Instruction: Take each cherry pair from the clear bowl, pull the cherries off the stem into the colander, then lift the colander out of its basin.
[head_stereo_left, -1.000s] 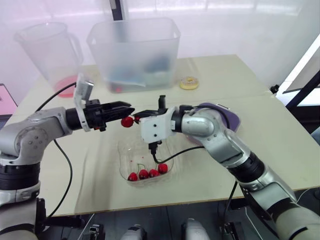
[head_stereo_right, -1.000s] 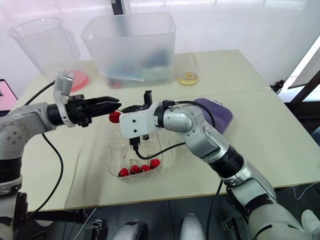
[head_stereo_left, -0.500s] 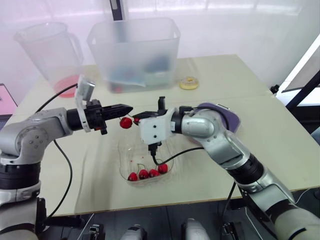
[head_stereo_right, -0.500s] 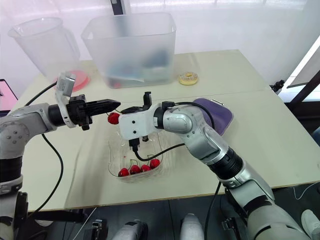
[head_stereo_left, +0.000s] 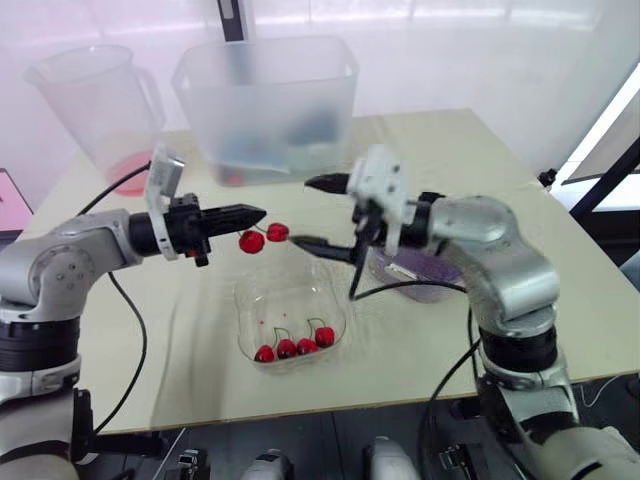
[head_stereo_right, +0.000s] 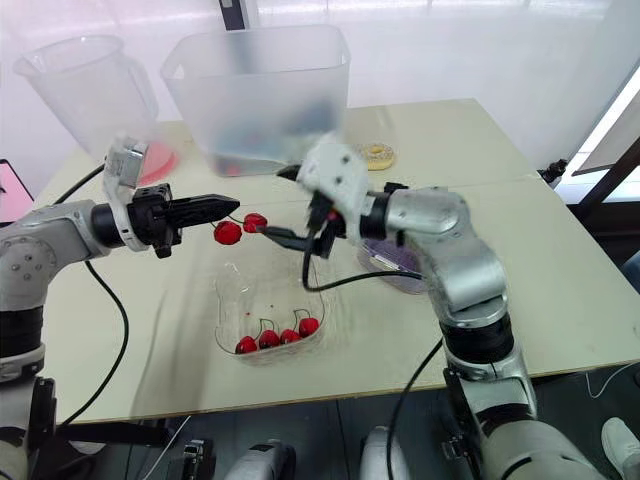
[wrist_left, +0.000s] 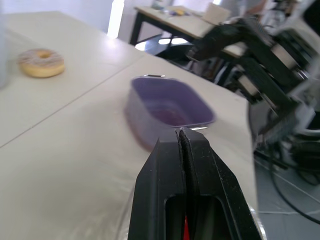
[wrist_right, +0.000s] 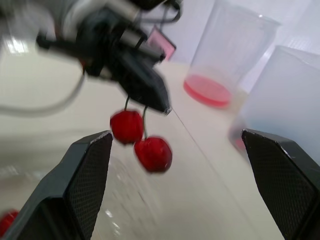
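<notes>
One cherry pair (head_stereo_left: 262, 237) hung from left pincer (head_stereo_left: 258, 213).
I saw it clenched on that pair; right pincer (head_stereo_left: 302, 212) stood released, nearby.

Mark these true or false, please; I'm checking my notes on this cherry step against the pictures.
1. The left end effector holds a cherry pair in the air. True.
2. The right end effector is shut on a cherry. False: it is open.
3. The clear bowl is empty. False: several cherries lie in it.
4. A doughnut lies on the table. True.
</notes>
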